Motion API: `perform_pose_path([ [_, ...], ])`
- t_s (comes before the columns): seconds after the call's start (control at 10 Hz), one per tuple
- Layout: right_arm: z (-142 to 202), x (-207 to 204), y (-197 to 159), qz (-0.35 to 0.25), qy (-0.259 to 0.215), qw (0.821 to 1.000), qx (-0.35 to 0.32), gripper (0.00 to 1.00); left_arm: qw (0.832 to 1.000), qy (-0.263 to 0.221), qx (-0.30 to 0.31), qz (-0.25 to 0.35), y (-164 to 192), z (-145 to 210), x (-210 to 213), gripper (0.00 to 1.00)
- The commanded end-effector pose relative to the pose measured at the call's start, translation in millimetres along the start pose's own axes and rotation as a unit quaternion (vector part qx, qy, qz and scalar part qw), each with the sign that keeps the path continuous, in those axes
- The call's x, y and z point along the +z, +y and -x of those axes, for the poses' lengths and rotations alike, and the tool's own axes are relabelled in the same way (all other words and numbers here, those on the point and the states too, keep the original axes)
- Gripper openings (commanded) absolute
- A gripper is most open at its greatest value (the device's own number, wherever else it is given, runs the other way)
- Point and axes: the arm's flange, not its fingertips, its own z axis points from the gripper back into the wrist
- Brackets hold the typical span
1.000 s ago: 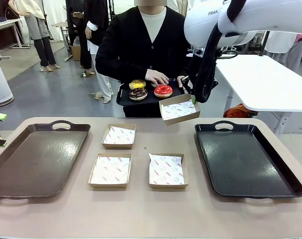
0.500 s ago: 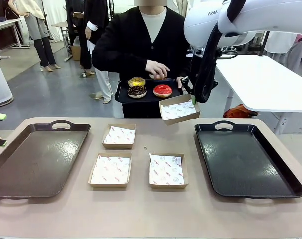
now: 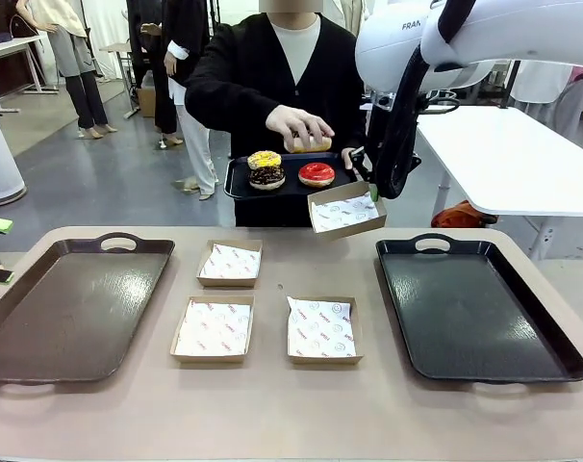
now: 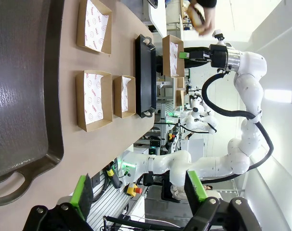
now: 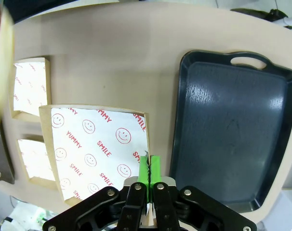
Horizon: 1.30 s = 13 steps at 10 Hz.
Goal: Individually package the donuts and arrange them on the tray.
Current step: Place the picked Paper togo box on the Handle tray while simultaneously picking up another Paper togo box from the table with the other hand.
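Right pincer (image 5: 148, 169): clamped narrow on the right rim of a paper-lined box (image 5: 95, 147). In the front view I hold this box in the air at upper middle-right, its open face tipped toward the camera.
Left pincer (image 4: 136, 180): wide, nothing between the pads. The brown tray (image 4: 20, 96) runs along the left of its frame.
Donuts on small black tray (image 3: 236, 190): the person holds it at upper centre, with the yellow donut (image 3: 265, 159), chocolate donut (image 3: 266, 179) and red donut (image 3: 316, 174) on it.
Lifted donut (image 3: 311, 145): in the person's hand (image 3: 296, 123), above the small tray. Fingers hide the icing.
Relative to right pincer: the lifted donut is up and left of my held box, apart from it. The red donut is just beyond the left end of the box's far rim.
Handling (judgement): light, with soft crumb and tacky icing that is easily marred. Take hold at the sides or from beneath, never on the glaze. Thin card gripped at one edge may sag under load.
Table: three more boxes (image 3: 214, 328) at mid-frame, large black tray (image 3: 465, 308) at right.
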Motion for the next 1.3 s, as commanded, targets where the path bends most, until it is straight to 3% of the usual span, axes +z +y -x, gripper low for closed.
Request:
perform_pose_path([
  [0.0,0.7,1.6,-1.9,0.001,0.0,1.0,-0.003,0.0,1.0,0.001,-0.002,0.004,-1.2,-0.4,0.9,1.0],
  [1.2,0.7,1.6,-1.9,0.001,0.0,1.0,-0.003,0.0,1.0,0.001,-0.002,0.004,-1.2,-0.4,0.9,1.0],
])
